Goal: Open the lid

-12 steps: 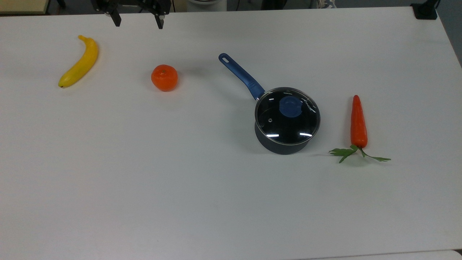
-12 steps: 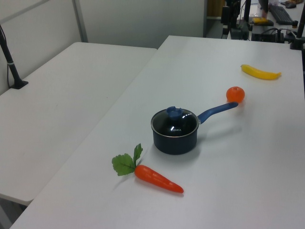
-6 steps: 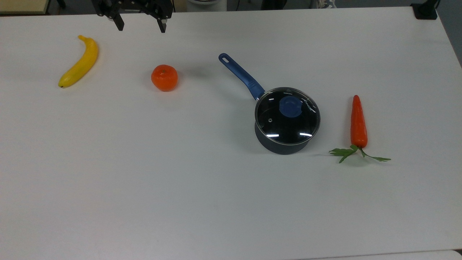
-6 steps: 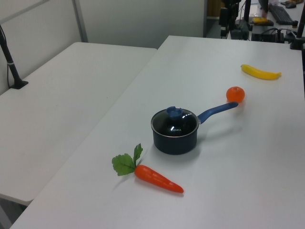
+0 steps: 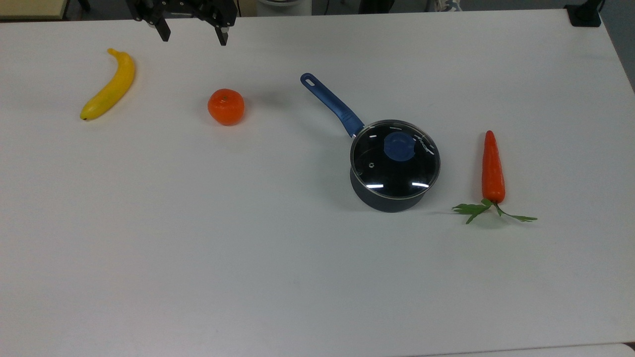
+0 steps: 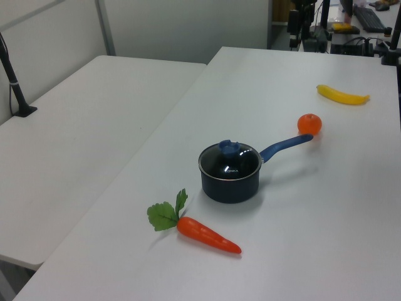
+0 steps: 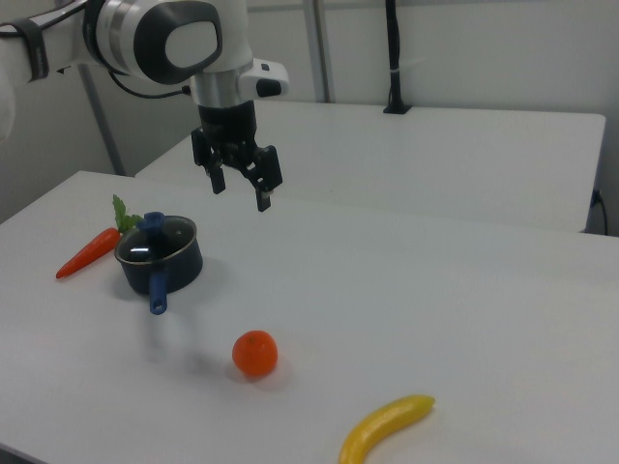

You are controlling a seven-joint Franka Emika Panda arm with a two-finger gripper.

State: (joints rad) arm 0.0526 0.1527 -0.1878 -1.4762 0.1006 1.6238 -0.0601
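Observation:
The round glass lid [image 5: 394,158] with its blue centre knob [image 5: 400,146] rests closed on the dark saucepan [image 5: 389,201], whose long blue handle [image 5: 331,103] points to the top view's upper left. The lid [image 6: 229,161] and the lid [image 7: 157,240] also appear in the side views. My gripper [image 5: 193,37] hangs open and empty at the top view's upper left edge, far from the pan; the gripper [image 7: 239,190] is high above the table in the right view, right of the pan.
On the white table [image 5: 248,248] lie a yellow banana [image 5: 110,87], an orange fruit [image 5: 225,106] between the gripper and the pan handle, and a carrot [image 5: 492,168] with green leaves right of the pan. A second table [image 6: 75,138] stands alongside.
Over the last second the gripper has shifted slightly down and right in the top view; in the last half second it barely moved. Pan, lid and fruit stay put.

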